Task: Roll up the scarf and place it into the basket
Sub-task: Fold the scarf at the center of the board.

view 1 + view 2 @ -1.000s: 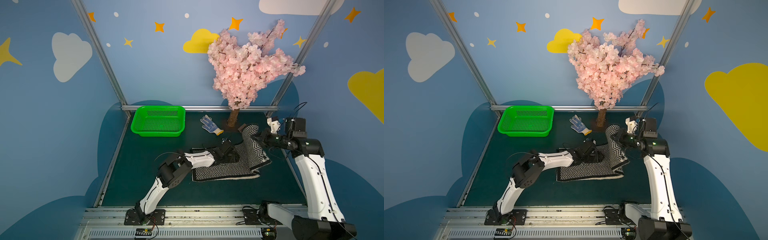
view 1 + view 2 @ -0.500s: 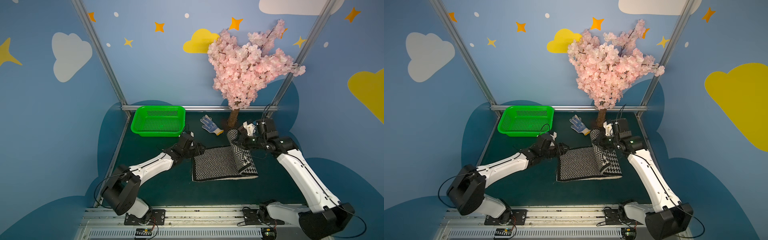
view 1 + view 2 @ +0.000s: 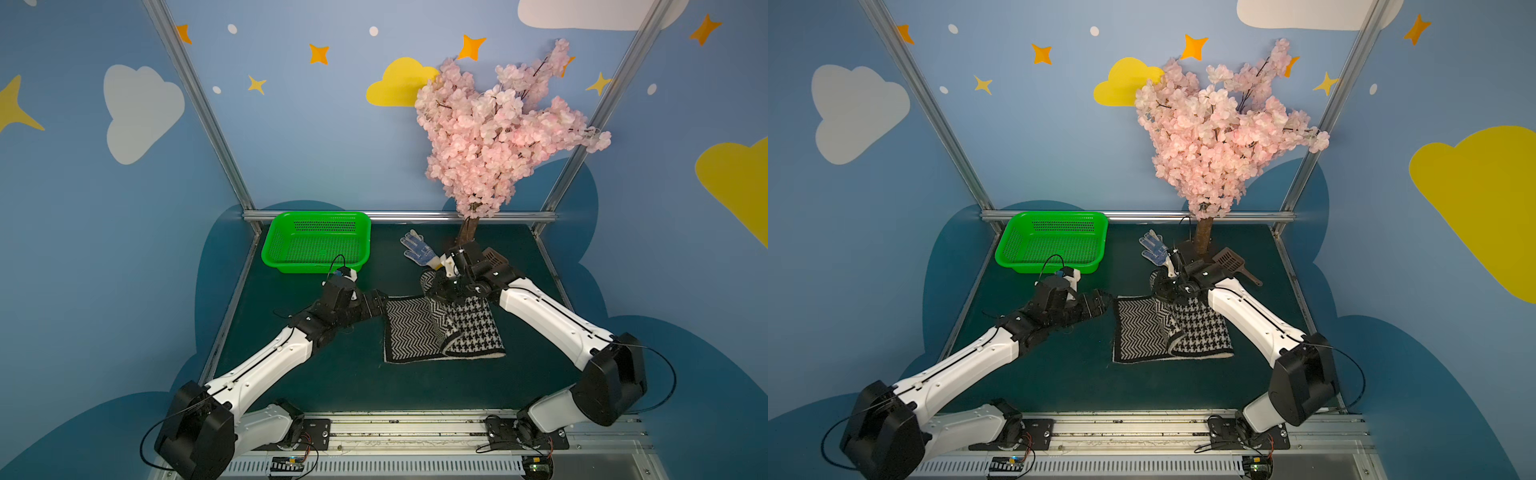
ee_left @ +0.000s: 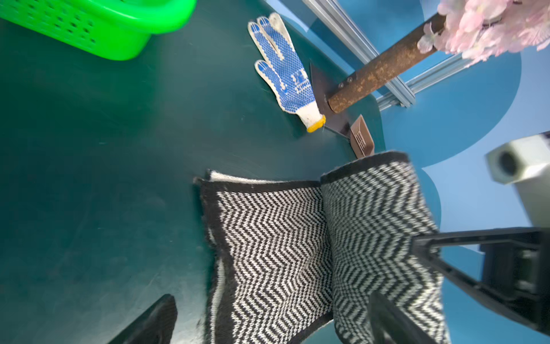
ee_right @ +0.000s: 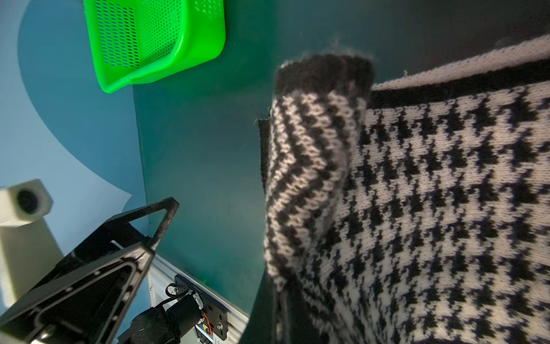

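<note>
- The scarf lay on the dark green bench, about midway between the two arms. It was outside the basket and well apart from it.
- The basket stood upright at the far left corner of the bench, its mesh floor visible in both top views.
- The scarf's left part lay flat with the zigzag side up. Its right part lay with the houndstooth side up, and a raised fold ran between the two.
- The right pincer was closed on the far end of that fold and held the cloth up off the bench. In the right wrist view a zigzag strip of the cloth rose from between its jaws, with houndstooth spread out beside it.
- The left pincer stood wide open and low at the scarf's left edge. In the left wrist view its fingertips sat on either side of the zigzag cloth. Whether either one touched the cloth could not be told.
- A white-and-blue dotted glove lay flat on the far side of the bench, just beyond the right pincer.
- A pink blossom tree stood at the far edge of the bench. A small brown slotted scoop lay beside its trunk, on the right.
</note>
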`<state>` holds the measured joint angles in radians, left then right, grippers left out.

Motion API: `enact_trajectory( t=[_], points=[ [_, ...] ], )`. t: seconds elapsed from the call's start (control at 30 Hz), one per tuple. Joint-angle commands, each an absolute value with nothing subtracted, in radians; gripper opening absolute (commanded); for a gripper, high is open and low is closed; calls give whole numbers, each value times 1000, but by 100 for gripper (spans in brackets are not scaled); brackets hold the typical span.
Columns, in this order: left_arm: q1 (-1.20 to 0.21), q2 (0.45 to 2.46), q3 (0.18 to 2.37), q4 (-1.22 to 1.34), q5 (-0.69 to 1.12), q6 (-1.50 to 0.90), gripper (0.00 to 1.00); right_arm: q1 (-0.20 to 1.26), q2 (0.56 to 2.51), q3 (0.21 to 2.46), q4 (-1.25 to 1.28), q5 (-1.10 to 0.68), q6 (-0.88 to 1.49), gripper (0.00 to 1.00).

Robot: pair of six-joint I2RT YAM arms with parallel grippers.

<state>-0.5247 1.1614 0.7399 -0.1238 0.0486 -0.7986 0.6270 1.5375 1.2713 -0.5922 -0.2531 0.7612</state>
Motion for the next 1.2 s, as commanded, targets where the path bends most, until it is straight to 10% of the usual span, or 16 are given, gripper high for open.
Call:
enact_trajectory(
  t=[0.0, 1.17],
  points=[
    [-510, 1128, 711, -152, 49, -782, 100, 667, 1588, 1283, -524, -238, 789, 0],
    [-477, 1058, 542, -65, 94, -833, 100, 793, 1857, 1393, -305, -296, 974, 0]
  ],
)
